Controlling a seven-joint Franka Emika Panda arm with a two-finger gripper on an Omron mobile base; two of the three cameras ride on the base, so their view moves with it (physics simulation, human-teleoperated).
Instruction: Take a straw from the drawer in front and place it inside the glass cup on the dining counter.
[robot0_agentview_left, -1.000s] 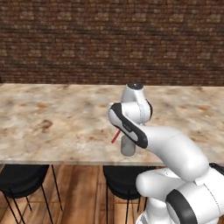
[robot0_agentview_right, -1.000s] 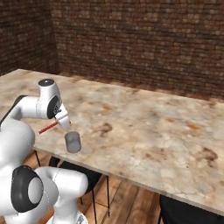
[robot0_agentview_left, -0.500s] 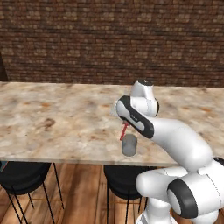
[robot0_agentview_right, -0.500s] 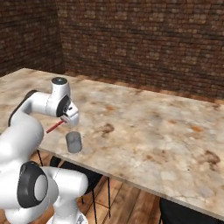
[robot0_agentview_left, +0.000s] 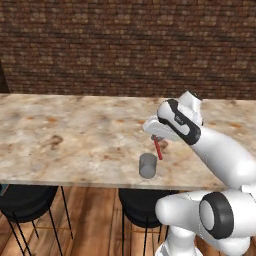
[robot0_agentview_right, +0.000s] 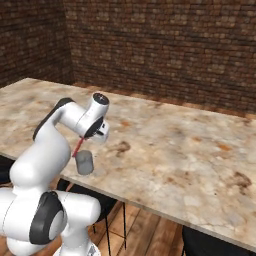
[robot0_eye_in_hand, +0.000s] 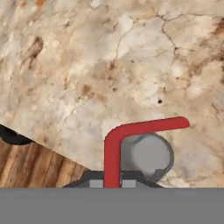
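Fingers (robot0_agentview_left: 156, 138) pinched on a light, skinny, stiff-looking red straw (robot0_agentview_left: 158, 148) over the fragile-looking glass cup (robot0_agentview_left: 148, 165) near the worktop (robot0_agentview_left: 60, 145) front edge, so best gripped mid-stem.

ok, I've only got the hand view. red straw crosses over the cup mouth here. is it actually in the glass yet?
Observer: No. In the left base view the straw hangs from the shut gripper, its lower end above and beside the glass cup.
Operator: where's the cup on the slab?
Observer: Upright near the front edge of the dining counter, in the right base view.
Operator: straw vertical?
Observer: Tilted in both base views, not plumb.
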